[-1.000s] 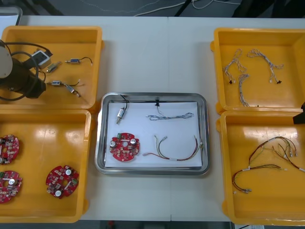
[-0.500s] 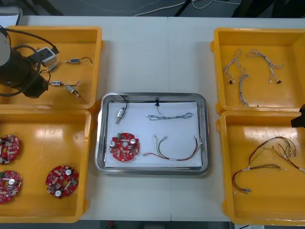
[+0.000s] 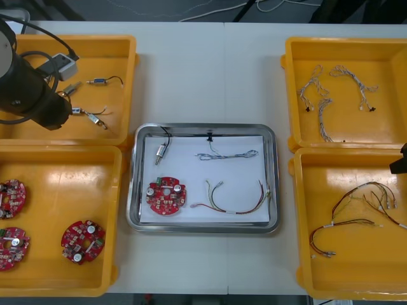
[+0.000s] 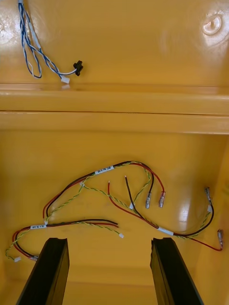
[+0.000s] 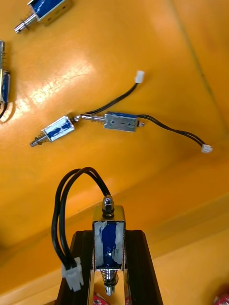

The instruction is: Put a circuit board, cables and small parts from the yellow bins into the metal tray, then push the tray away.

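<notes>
- Small-parts step, looks like: got a small metal part point(image 5: 109, 224) clamped in the left tool point(image 5: 109, 248) above the far-left yellow bin point(image 3: 121, 63).
- Next: needs carrying over to the metal tray point(image 3: 202, 129), releasing low.
- Meanwhile idling with the right tool point(image 4: 109, 248) spread apart over the red and yellow cables point(image 4: 107, 170).

The front camera looks steeply down from above on the whole table point(image 3: 210, 70). The left wrist camera sits close over the far left yellow bin point(image 3: 121, 57). The right wrist camera sits close over the near right yellow bin point(image 3: 356, 279). The front view takes in both bins.
</notes>
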{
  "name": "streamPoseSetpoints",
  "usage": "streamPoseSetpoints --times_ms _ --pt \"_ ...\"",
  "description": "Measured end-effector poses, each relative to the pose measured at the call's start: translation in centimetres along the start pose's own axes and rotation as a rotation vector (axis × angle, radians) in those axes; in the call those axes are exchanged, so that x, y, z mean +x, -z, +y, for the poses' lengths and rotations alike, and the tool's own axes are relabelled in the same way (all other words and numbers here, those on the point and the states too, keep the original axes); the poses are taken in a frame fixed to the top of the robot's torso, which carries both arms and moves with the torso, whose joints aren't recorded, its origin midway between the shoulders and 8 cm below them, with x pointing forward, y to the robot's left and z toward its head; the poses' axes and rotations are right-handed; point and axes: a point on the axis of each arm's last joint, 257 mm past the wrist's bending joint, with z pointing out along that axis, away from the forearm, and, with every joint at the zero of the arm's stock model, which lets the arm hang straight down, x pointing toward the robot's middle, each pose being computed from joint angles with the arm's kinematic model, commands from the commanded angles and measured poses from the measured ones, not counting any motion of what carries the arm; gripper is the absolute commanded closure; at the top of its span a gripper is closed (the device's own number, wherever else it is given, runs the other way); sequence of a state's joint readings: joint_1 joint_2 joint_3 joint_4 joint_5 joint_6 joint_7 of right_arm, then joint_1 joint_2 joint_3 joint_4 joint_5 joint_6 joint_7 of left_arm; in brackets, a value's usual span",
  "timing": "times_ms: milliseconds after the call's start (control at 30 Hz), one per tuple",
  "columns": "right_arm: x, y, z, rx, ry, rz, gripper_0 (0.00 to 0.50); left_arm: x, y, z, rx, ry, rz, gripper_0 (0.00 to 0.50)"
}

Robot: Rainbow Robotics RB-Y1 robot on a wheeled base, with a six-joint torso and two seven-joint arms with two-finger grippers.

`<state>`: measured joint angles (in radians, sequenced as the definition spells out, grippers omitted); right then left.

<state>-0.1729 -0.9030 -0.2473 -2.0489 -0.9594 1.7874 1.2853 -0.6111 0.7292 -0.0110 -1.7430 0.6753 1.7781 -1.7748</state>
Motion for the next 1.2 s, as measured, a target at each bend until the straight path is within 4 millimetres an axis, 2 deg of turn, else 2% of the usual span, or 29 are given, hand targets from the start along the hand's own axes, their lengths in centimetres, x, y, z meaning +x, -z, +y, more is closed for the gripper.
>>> streamPoseSetpoints --times_ms 200,500,967,1200 --pt "0.3 0.0 -0.1 0.003 0.0 0.011 0.0 -0.6 1.5 -2.0 -0.01 -0.011 -0.012 0.5" --pt "0.3 0.0 -0.1 0.004 0.0 0.013 0.0 -1.4 1.5 -5.7 -0.001 0.355 -0.024 0.5" --pt "0.3 0.0 -0.1 0.004 0.0 0.013 0.0 -2.4 0.5 -10.9 -0.011 0.229 -0.042 0.5" --pt "0.3 0.0 -0.1 0.004 0.0 0.013 0.0 -2.6 0.1 -13.6 -0.01 0.227 -0.049 0.5"
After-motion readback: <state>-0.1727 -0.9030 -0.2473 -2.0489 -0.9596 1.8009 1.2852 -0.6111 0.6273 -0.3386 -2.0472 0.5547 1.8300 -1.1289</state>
